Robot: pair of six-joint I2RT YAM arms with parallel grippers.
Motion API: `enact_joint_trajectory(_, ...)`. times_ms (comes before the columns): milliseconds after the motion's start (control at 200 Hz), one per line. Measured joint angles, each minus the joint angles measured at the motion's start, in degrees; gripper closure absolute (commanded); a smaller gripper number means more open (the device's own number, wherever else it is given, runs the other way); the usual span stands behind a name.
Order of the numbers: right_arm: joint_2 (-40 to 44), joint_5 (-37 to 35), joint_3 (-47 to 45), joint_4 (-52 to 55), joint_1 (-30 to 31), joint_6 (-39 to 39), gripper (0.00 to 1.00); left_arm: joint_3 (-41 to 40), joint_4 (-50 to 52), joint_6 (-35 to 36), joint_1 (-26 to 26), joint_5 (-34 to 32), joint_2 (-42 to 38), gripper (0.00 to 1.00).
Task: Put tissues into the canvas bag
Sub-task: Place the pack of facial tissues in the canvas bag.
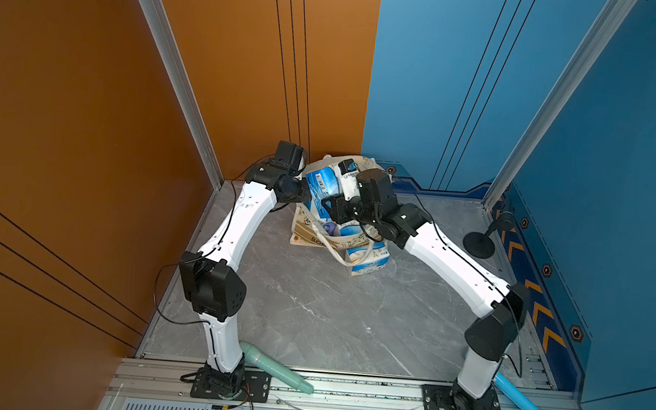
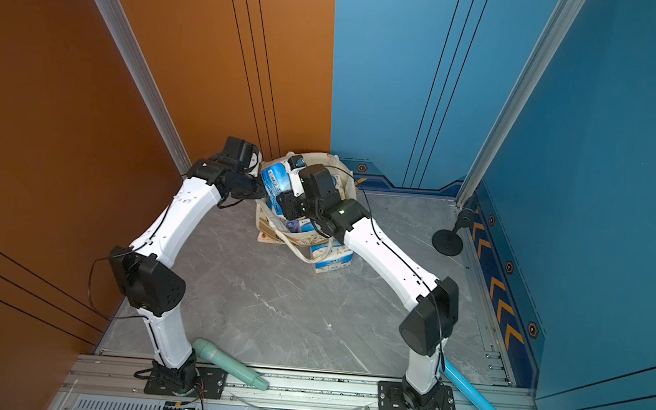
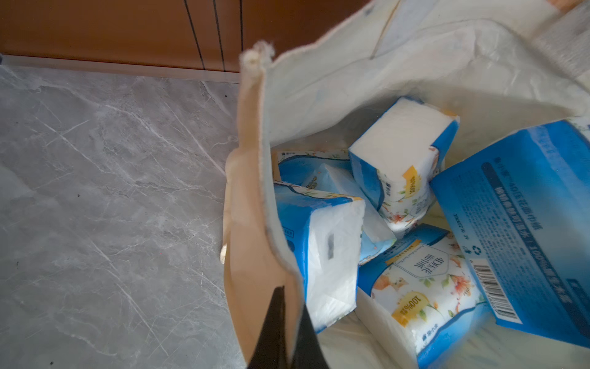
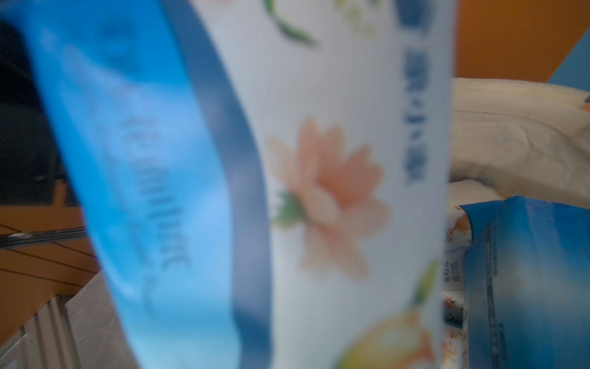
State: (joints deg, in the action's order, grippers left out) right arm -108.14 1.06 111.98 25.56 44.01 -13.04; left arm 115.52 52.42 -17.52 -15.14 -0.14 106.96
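Note:
The cream canvas bag point(image 1: 308, 234) point(image 2: 272, 229) stands at the back of the table, mouth open. My left gripper point(image 1: 303, 194) point(image 3: 287, 332) is shut on the bag's left rim point(image 3: 255, 223), fabric pinched between its black fingers. My right gripper point(image 1: 338, 179) point(image 2: 293, 171) holds a blue tissue pack point(image 1: 320, 183) point(image 3: 517, 230) over the mouth. That pack point(image 4: 287, 159) fills the right wrist view and hides the jaws. Several tissue packs point(image 3: 402, 159) lie inside the bag. One more pack point(image 1: 368, 259) point(image 2: 332, 258) sits on the table against the bag's front.
A teal cylinder point(image 1: 275, 368) and a light-blue cylinder point(image 1: 523, 401) lie by the arm bases at the front rail. A black round-footed stand point(image 1: 479, 244) is at the right wall. A white rope handle point(image 1: 335, 250) droops over the loose pack. Orange and blue walls close in behind.

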Motion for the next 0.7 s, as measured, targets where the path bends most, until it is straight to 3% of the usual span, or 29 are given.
enact_joint_trajectory(205,-4.92,-11.28,6.58,3.17,1.84,-0.17,0.59,0.02,0.09,0.15,0.52,0.07,-0.02,1.0)
enact_joint_trajectory(536,-13.66,-13.77,10.91,10.38,-0.76,-1.18,0.58,0.15,0.07,0.17,0.46,0.2,-0.02,1.0)
enact_joint_trajectory(596,-15.08,-13.22,11.52,11.65,-1.36,-1.64,0.51,0.22,0.07,0.17,0.46,0.22,-0.02,1.0)
enact_joint_trajectory(701,-16.41,-11.61,12.52,12.74,-2.36,-2.43,0.26,0.22,0.07,0.17,0.46,0.22,-0.02,1.0)
